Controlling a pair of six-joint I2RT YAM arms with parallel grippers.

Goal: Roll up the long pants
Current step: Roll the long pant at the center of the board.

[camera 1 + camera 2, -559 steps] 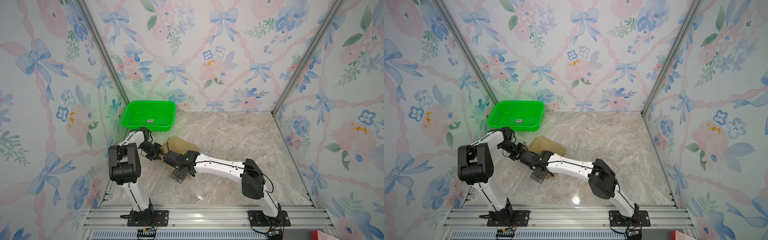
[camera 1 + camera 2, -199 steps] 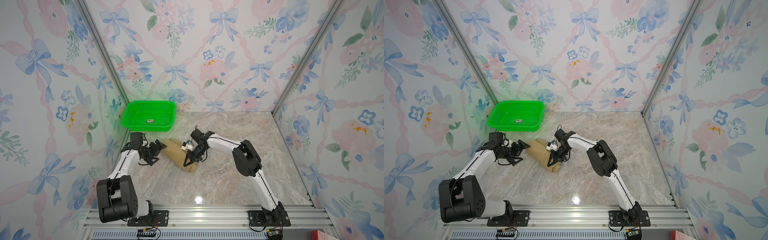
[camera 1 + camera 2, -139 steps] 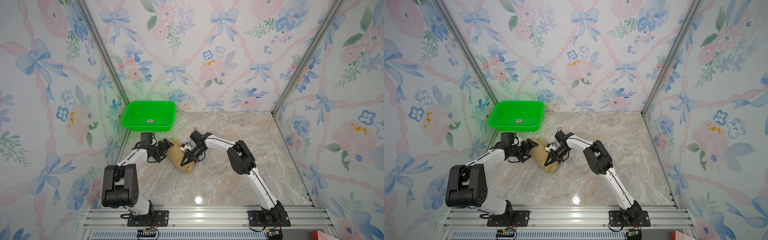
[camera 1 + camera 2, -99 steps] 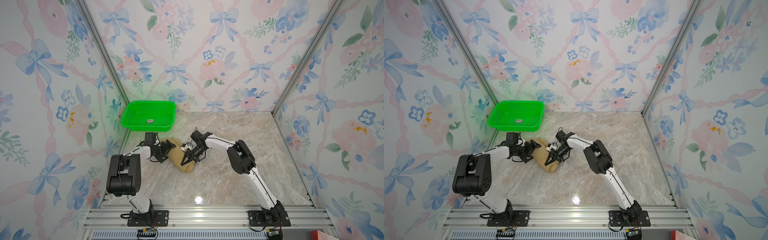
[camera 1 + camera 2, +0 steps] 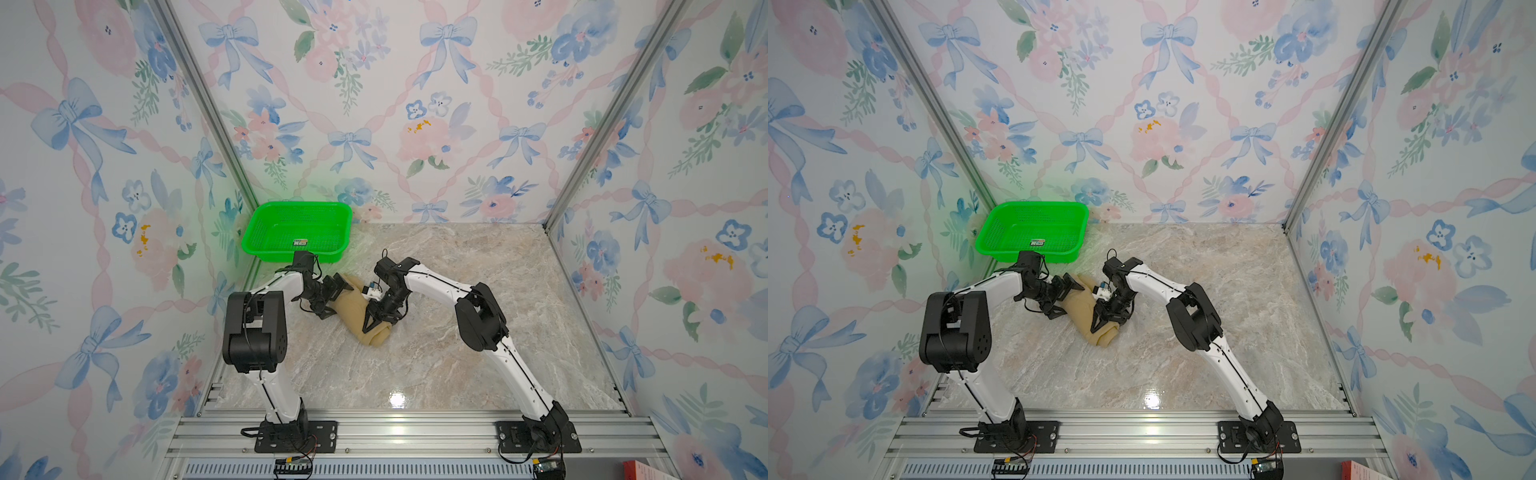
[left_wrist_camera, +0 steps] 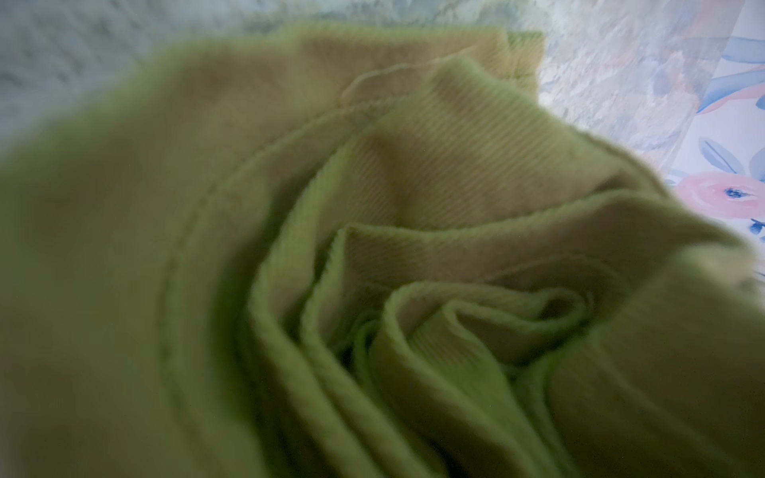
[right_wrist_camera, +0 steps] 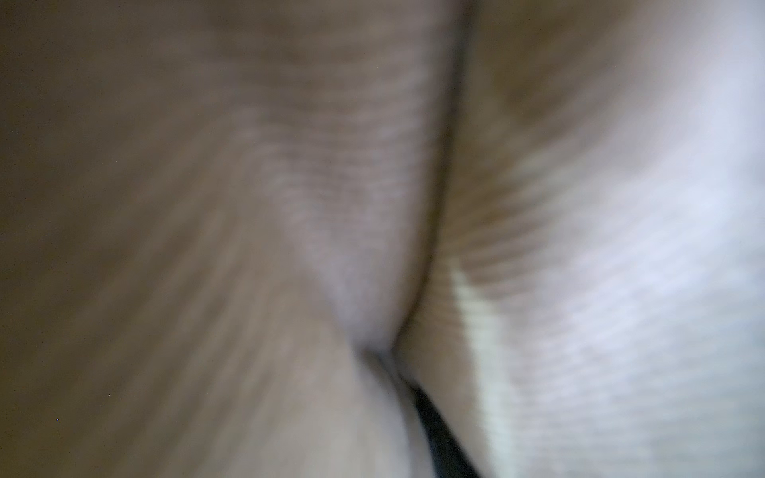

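The rolled long pants (image 5: 354, 308) lie with their long axis pointing from the worktop's (image 5: 457, 357) far-left corner, where the green basket (image 5: 300, 203) sits, toward the near-right. The left fingers (image 5: 343, 284) are spread around the far end. The right fingers (image 5: 371, 318) rest on top; I cannot tell if they are pinching.

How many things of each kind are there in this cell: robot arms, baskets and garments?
White and black robot arms: 2
Green plastic mesh basket: 1
Tan rolled cotton pants: 1
Total: 4
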